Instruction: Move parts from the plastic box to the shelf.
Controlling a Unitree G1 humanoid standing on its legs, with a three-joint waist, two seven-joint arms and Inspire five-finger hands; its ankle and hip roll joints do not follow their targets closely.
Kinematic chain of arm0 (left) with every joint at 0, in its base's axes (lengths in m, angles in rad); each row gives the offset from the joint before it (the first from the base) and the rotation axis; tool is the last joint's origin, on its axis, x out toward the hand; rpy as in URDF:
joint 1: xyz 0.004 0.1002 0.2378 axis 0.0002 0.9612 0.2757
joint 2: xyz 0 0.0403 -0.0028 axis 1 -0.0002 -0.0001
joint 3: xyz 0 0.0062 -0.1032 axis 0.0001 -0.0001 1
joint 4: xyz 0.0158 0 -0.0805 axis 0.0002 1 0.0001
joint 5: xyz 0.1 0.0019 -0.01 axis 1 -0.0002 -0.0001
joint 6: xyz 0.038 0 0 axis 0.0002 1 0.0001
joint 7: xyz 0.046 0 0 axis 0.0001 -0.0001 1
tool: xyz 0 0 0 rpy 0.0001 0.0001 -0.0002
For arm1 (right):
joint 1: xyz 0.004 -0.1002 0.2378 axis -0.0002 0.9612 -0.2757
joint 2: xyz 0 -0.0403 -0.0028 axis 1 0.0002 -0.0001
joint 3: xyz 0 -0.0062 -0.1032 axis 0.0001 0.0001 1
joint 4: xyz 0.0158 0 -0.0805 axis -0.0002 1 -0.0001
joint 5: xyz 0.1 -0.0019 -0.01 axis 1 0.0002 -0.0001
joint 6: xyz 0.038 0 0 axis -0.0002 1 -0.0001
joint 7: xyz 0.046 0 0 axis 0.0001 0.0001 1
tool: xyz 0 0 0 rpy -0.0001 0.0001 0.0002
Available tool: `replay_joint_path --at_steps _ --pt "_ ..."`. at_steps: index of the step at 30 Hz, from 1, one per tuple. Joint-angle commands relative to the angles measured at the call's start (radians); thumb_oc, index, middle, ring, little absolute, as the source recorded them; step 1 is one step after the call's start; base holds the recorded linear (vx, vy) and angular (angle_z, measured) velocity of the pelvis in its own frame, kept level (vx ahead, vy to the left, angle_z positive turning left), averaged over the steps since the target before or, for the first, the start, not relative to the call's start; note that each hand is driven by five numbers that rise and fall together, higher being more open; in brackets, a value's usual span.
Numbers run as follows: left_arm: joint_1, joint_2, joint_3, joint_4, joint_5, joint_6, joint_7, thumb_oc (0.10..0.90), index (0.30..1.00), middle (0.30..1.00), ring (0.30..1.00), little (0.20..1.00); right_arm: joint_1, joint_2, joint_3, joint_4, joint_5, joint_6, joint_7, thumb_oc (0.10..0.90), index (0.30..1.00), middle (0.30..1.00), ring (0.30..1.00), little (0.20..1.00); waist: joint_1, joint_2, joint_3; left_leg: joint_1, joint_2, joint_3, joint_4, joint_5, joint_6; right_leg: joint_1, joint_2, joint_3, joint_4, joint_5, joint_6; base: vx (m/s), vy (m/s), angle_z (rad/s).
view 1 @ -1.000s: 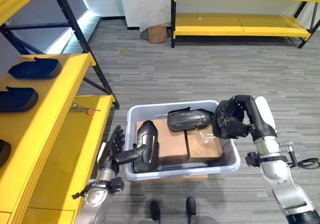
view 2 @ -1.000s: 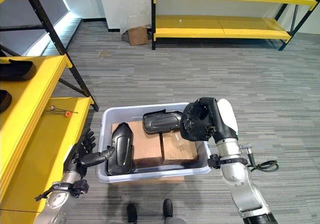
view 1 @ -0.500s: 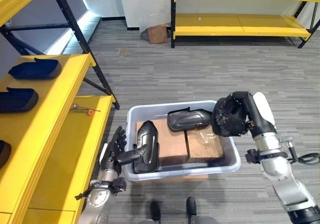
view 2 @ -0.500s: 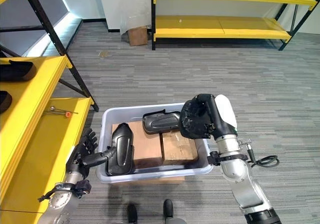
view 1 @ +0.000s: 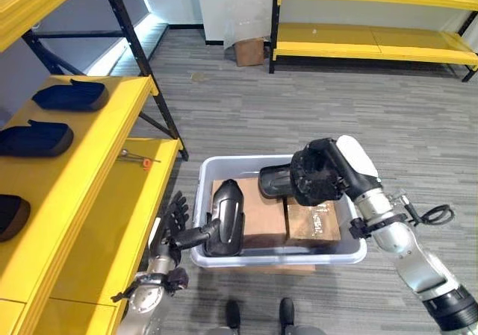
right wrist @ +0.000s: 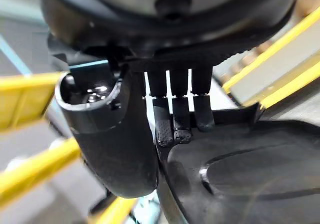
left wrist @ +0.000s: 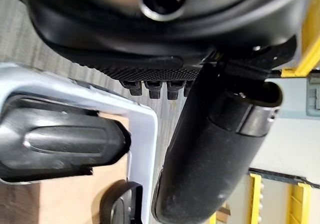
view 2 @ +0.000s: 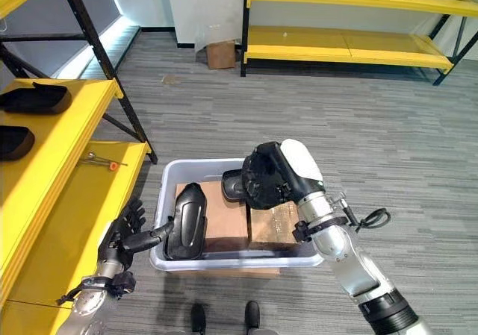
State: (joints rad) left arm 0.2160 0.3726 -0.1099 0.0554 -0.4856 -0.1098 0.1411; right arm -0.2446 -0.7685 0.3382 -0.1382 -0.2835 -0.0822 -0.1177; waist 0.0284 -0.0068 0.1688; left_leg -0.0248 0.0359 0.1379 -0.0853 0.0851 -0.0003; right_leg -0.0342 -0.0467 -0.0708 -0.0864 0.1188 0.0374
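I'm part-way through. Three dark parts already lie on the yellow shelf (view 1: 97, 126) at my left: one at the far end (view 1: 72, 95), one in the middle (view 1: 36, 137) and one cut off by the near edge (view 1: 11, 215). Two parts remain in the box (view 1: 351, 247), which stands on the floor just beside the shelf's lower board.

One part (view 1: 226, 227) lies front to back in the box's left side, along the wall. My left hand (view 1: 173, 227) is just outside that wall with its fingers spread and straight, holding nothing; the thumb reaches toward the part's lower edge, and I can't tell whether it touches.

The other part (view 1: 280, 181) lies across the back of the box. My right hand (view 2: 270, 177) holds another part above its right end, and in the right wrist view the fingers (right wrist: 175, 115) curl down onto the held part's top with the thumb alongside, so I judge it gripped.

Two cardboard cartons (view 1: 314, 221) sit side by side under the parts. On the lower board lies a small tool with an orange tip (view 1: 140, 158).

So: three shelved, two left, one in hand.
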Motion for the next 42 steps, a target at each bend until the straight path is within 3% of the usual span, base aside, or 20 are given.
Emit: replay_joint_path --at_steps 1,9,14,18,24,31,42 --pt "-0.053 0.063 0.035 -0.037 0.005 -0.091 -0.019 0.9 1.0 1.0 1.0 1.0 -0.205 -0.04 0.005 0.04 -0.097 -0.066 -0.022 0.4 0.3 0.3 0.3 0.3 0.031 -0.043 -0.061 0.034 0.072 -0.034 -0.002 -0.026 -0.058 0.008 -0.055 -0.02 0.047 -0.055 0.065 -0.05 -0.012 0.17" --pt "-0.077 0.085 0.026 -0.04 0.005 -0.098 -0.025 0.9 1.0 1.0 1.0 1.0 -0.369 -0.116 0.247 0.198 -0.243 -0.051 0.085 0.4 0.3 0.3 0.3 0.3 0.065 -0.046 -0.01 -0.029 0.068 -0.069 -0.002 0.001 -0.066 -0.033 -0.059 -0.055 0.051 -0.048 0.064 -0.06 -0.02 0.16" --pt "-0.124 0.101 -0.006 -0.029 0.011 -0.117 -0.02 0.9 1.0 1.0 1.0 1.0 -0.526 -0.107 0.531 0.562 -0.443 -0.029 0.146 0.4 0.3 0.3 0.3 0.3 0.105 -0.038 0.07 -0.129 0.06 -0.111 -0.002 0.037 -0.075 -0.109 -0.067 -0.099 0.065 -0.038 0.064 -0.12 -0.026 0.33" --pt "-0.161 0.099 -0.022 -0.022 0.016 -0.132 -0.008 0.9 1.0 1.0 1.0 1.0 -0.554 -0.09 0.628 0.755 -0.571 -0.01 0.149 0.4 0.3 0.3 0.3 0.3 0.119 -0.026 0.105 -0.172 0.051 -0.128 -0.002 0.052 -0.079 -0.146 -0.072 -0.114 0.075 -0.036 0.064 -0.07 0.002 0.18" --pt "-0.2 0.075 -0.048 0.008 0.011 -0.135 0.008 0.9 1.0 1.0 1.0 1.0 -0.512 -0.075 0.641 0.889 -0.666 0.011 0.135 0.4 0.3 0.3 0.3 0.3 0.118 -0.018 0.124 -0.197 0.045 -0.137 -0.002 0.056 -0.079 -0.165 -0.078 -0.126 0.084 -0.037 0.064 -0.02 0.001 0.1" --pt "-0.223 0.071 -0.05 0.01 0.01 -0.144 0.023 0.9 1.0 1.0 1.0 1.0 -0.49 -0.093 0.629 0.914 -0.7 0.026 0.119 0.4 0.3 0.3 0.3 0.3 0.111 -0.018 0.127 -0.195 0.045 -0.133 -0.002 0.051 -0.08 -0.165 -0.078 -0.121 0.081 -0.036 0.064 0.0 0.0 0.0" --pt "-0.223 0.083 -0.048 0.005 0.011 -0.141 0.019 0.9 1.0 1.0 1.0 1.0 -0.551 -0.186 0.585 0.926 -0.73 0.076 0.05 0.4 0.3 0.3 0.3 0.3 0.085 -0.027 0.114 -0.176 0.05 -0.113 -0.002 0.039 -0.081 -0.16 -0.079 -0.105 0.069 -0.024 0.067 0.0 0.005 -0.01"
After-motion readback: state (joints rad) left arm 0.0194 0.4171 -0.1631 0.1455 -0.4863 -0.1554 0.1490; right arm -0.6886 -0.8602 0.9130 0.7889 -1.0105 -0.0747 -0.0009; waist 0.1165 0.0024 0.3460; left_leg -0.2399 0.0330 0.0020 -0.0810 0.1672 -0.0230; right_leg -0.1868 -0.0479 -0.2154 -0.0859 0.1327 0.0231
